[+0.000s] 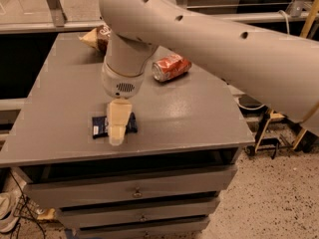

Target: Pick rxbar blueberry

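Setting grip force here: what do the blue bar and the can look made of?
The bar looks wrapped in thin plastic film, probably: dark navy, flat, with small white print. The can looks like painted metal: glossy orange-red side, silvery end. The gripper hangs over the bar's middle.

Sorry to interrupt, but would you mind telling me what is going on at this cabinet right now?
The robot's arm reaches across the grey drawer cabinet, with its gripper over the middle of the rxbar blueberry. The bar lies flat near the front edge and is not yet lifted. Whether the gripper touches it cannot be told from this view. A red soda can lies on its side further back, and a chip bag sits at the far corner.
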Controlling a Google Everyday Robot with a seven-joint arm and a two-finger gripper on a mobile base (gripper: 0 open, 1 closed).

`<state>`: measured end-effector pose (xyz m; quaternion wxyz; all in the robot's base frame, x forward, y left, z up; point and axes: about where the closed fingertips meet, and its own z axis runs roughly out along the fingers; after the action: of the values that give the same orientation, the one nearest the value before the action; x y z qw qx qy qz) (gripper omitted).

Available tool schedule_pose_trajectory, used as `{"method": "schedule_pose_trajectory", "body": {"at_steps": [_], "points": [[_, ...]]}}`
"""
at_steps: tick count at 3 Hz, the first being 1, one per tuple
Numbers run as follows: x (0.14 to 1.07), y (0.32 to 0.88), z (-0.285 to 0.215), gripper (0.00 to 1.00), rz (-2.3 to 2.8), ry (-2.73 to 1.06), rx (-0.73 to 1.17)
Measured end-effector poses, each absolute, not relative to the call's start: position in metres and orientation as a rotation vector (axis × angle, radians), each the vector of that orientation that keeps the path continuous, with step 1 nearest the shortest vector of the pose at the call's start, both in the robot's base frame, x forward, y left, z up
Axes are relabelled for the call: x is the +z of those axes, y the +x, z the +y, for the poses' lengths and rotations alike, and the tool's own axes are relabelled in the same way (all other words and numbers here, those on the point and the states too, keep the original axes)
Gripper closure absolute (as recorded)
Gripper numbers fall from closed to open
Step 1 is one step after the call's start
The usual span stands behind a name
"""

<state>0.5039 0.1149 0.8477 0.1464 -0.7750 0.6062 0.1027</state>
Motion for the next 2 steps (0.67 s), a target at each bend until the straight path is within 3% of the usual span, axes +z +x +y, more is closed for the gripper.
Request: {"method": "schedule_pose_trajectory", "body": {"at_steps": [1,2], "points": [[0.821,0.518,0.123,0.01,1.760,-2.219,0.332],[0.806,0.523,0.125,0.14,1.769,-2.206,0.353]]}}
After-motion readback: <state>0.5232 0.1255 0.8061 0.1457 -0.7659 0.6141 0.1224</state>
